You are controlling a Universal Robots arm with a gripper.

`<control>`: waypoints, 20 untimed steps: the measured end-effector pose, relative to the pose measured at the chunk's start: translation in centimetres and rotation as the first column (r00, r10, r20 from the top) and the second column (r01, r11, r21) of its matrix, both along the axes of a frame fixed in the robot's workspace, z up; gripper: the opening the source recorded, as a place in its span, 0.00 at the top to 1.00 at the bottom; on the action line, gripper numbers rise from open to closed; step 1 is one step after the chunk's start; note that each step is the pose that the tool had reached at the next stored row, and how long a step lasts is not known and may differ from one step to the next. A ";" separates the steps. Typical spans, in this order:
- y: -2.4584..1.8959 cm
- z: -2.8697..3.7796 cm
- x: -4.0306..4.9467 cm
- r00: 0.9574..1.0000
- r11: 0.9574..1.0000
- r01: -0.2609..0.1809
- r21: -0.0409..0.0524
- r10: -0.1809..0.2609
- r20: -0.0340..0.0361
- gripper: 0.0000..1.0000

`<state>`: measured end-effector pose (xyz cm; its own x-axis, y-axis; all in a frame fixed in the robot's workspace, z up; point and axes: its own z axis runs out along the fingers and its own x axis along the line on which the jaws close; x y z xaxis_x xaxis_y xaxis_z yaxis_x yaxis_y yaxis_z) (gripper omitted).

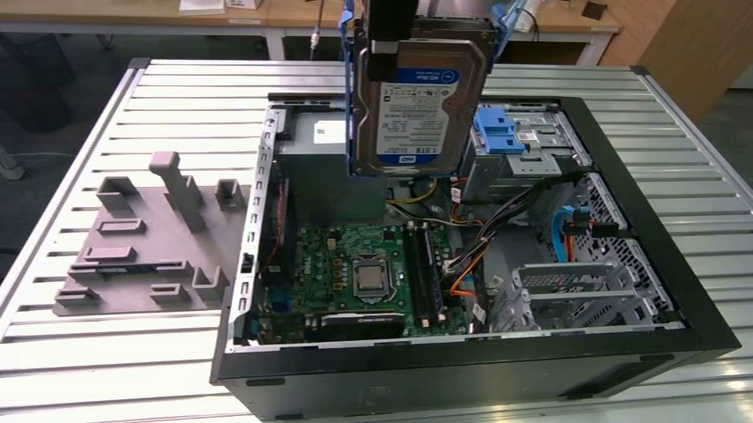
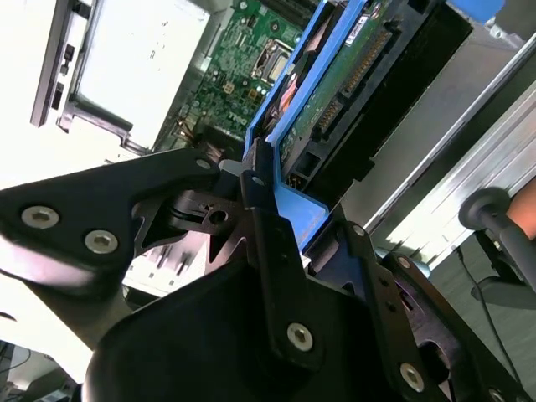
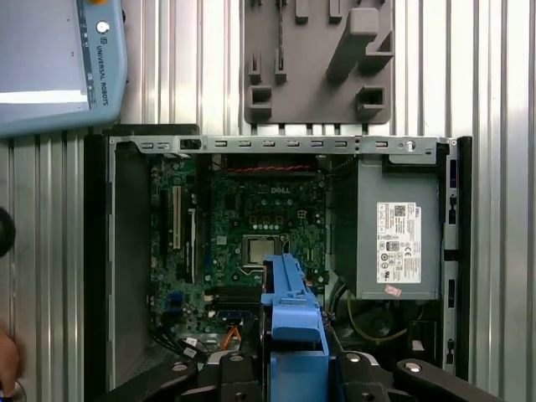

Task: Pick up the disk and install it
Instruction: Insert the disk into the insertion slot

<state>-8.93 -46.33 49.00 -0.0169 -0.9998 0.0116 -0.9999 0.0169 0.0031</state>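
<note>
Jaws closed on the blue carrier frame (image 2: 297, 213) suspend the stiff, dense, probably shock-sensitive disk (image 1: 421, 97) over the computer case (image 1: 471, 374).

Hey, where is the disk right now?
In the exterior view the disk hangs upright, held by the gripper, above the far end of the open computer case, just to the exterior view's left of the blue drive bay.
</note>
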 end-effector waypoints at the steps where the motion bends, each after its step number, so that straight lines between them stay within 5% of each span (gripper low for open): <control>1: -0.01 0.00 0.28 1.000 1.000 0.000 0.000 0.000 0.000 0.64; 7: -0.30 -0.02 1.23 1.000 1.000 0.000 0.000 0.000 0.000 0.64; 17: -4.04 -0.32 1.27 1.000 1.000 0.000 0.000 0.000 0.000 0.64; 20: -4.32 -0.45 1.97 1.000 1.000 0.000 0.000 0.000 0.000 0.64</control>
